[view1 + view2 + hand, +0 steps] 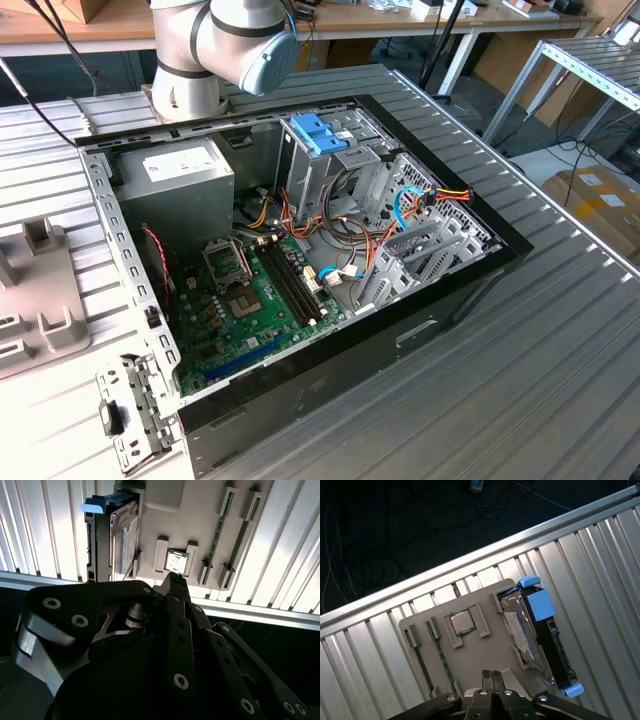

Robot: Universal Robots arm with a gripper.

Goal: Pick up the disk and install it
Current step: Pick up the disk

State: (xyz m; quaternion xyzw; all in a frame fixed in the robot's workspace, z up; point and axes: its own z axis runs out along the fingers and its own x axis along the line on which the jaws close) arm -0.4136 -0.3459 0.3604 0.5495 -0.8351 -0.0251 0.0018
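Okay, black linked-finger gripper [492,673] hovers by the grey plastic parts tray [470,656], fingertips pressed together, holding nothing. Dark grey hard disk in light-blue carrier frame [542,640] stands on edge in a slot at the tray's side, untouched. Square silver processor chip [462,623] sits mid-tray, between disk and thin green memory sticks [443,662].

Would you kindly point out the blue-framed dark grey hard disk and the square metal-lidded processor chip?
Blue-framed dark grey hard disk [546,642]: first wrist view, on its dark edge.
Square metal-lidded processor chip [461,623]: first wrist view, centre of its lid.
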